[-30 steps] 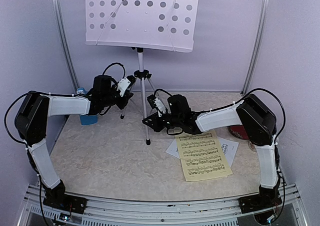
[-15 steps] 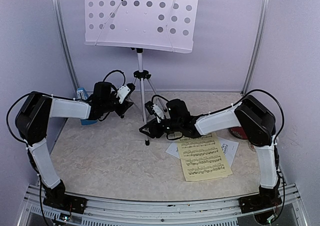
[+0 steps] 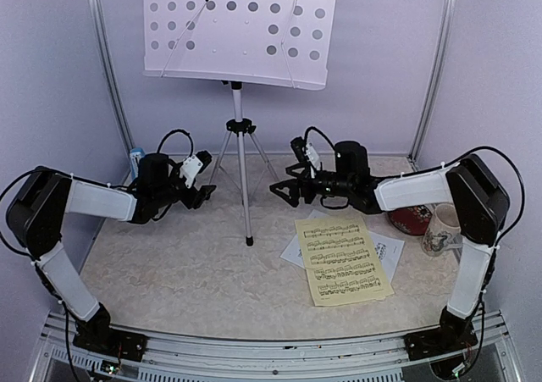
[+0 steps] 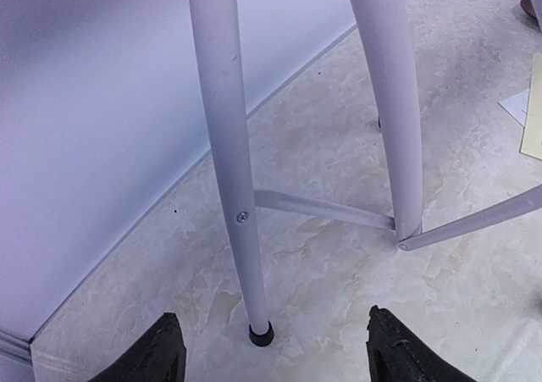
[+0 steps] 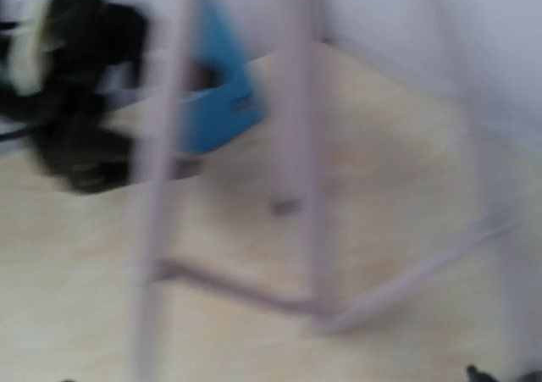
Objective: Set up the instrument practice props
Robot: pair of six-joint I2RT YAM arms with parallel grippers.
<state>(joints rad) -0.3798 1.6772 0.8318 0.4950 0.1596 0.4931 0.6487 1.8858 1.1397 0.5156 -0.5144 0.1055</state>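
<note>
The silver tripod music stand (image 3: 242, 172) stands upright at the back middle of the table, its white perforated desk (image 3: 241, 30) on top. My left gripper (image 3: 204, 192) is just left of the legs, open and off them. In the left wrist view one leg's black foot (image 4: 261, 334) sits ahead of the spread left gripper (image 4: 275, 358). My right gripper (image 3: 284, 190) hangs open right of the legs, holding nothing. The yellow sheet (image 3: 343, 259) lies flat over the white sheet (image 3: 391, 251). The blue metronome (image 5: 222, 102) stands behind the left arm, mostly hidden from above.
A white patterned mug (image 3: 440, 228) and a dark red disc (image 3: 406, 219) sit at the right edge beside the right arm. Purple walls and silver corner posts (image 3: 106, 60) close in the back. The right wrist view is blurred by motion.
Both grippers have opened and drawn back from the tripod legs, the left one leftward, the right one rightward and toward the back. The stand now stands free. The mug has come into view.
</note>
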